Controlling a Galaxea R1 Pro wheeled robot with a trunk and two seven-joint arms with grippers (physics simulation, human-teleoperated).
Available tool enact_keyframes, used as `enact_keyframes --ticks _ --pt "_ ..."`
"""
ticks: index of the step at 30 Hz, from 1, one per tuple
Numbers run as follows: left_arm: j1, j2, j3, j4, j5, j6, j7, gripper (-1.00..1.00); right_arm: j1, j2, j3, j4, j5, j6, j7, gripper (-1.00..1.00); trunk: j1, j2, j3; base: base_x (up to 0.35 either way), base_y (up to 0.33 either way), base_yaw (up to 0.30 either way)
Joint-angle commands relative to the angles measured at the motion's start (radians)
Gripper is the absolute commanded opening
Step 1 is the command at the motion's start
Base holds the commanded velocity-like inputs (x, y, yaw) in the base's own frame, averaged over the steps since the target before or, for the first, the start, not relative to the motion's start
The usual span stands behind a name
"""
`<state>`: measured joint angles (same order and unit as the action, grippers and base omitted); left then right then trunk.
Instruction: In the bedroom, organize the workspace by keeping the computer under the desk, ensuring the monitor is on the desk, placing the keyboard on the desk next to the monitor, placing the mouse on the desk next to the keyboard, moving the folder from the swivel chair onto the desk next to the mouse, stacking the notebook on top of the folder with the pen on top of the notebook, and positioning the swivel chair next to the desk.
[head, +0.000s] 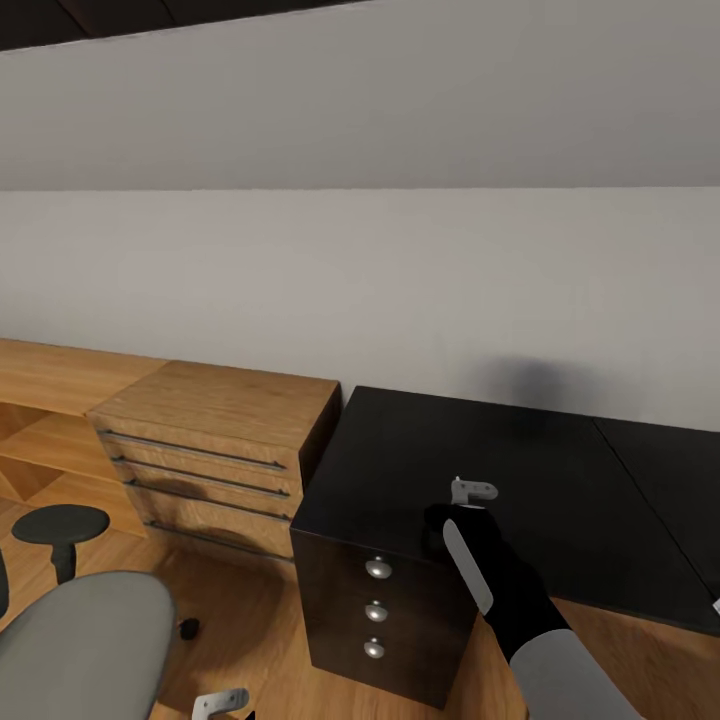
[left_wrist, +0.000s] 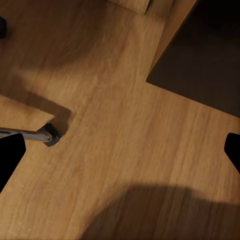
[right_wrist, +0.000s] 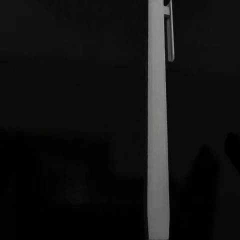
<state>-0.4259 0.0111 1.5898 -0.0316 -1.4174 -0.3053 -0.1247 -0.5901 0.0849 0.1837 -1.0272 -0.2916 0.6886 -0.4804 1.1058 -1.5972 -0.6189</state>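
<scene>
Three round silver knobs (head: 377, 568) run down the black drawer front at the near-left corner of the desk (head: 560, 470); beside it, against the wall, stands a light wooden drawer cabinet (head: 215, 440) with bar handles. Right end effector (head: 470, 497): poised over the bare black tabletop near that corner, a slim grey pen (right_wrist: 159, 150) running lengthwise along it, though how far the fingers part cannot be told. Left end effector (left_wrist: 120, 150): fingers spread wide over the wooden floor (left_wrist: 130, 130), nothing held; swivel chair (head: 85, 640) at lower left, one chrome leg with caster (left_wrist: 50, 136) beneath.
</scene>
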Motion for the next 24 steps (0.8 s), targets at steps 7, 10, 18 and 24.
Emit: enact_keyframes --ticks 7,10,18,24 --pt "-0.001 0.0 0.008 -0.002 -0.004 -0.001 -0.007 1.0 0.0 -0.001 0.002 0.062 -0.009 0.006 -0.01 1.0 0.004 -0.007 -0.004 0.0 0.0 0.0" --pt "-0.001 0.0 0.008 -0.002 -0.004 -0.001 -0.007 1.0 0.0 -0.001 0.002 0.062 -0.009 0.005 -0.01 1.0 0.015 -0.028 -0.014 0.0 0.0 0.0" --pt "-0.001 0.0 0.008 -0.002 -0.005 -0.001 -0.009 1.0 0.0 -0.001 0.002 0.062 -0.009 0.005 -0.011 1.0 0.019 -0.035 -0.017 0.0 0.0 0.0" --pt "-0.001 0.0 0.009 -0.002 -0.005 -0.001 -0.009 1.0 0.0 -0.001 0.002 0.062 -0.007 0.005 -0.013 -1.0 0.019 -0.035 -0.017 0.0 0.0 0.0"
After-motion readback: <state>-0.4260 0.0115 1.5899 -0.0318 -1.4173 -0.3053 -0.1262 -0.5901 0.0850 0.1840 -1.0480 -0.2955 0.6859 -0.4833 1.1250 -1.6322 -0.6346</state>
